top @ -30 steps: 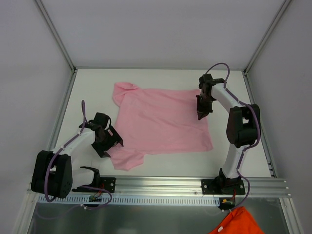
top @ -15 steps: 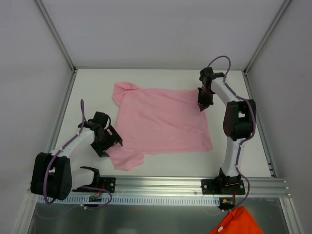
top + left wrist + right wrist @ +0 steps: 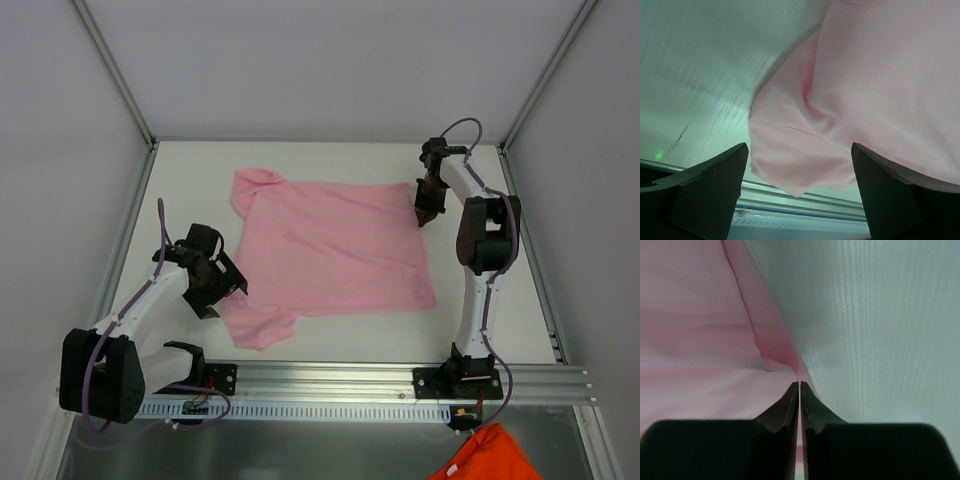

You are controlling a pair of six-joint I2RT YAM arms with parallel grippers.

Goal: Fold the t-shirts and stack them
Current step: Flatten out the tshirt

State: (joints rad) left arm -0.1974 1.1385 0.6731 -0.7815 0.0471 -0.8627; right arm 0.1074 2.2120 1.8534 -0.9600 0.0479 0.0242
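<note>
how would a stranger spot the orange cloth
Follow the metal rail at the near edge of the white table to the right arm's base. Just below, at the picture's bottom edge, sits a crumpled bright orange cloth, off the table, unlike the flat pale pink t-shirt.

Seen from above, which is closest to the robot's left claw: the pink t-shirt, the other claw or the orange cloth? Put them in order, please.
From the left gripper:
1. pink t-shirt, its near sleeve right beside the gripper.
2. right gripper, across the shirt at its far right corner.
3. orange cloth, at the view's bottom right corner.
</note>
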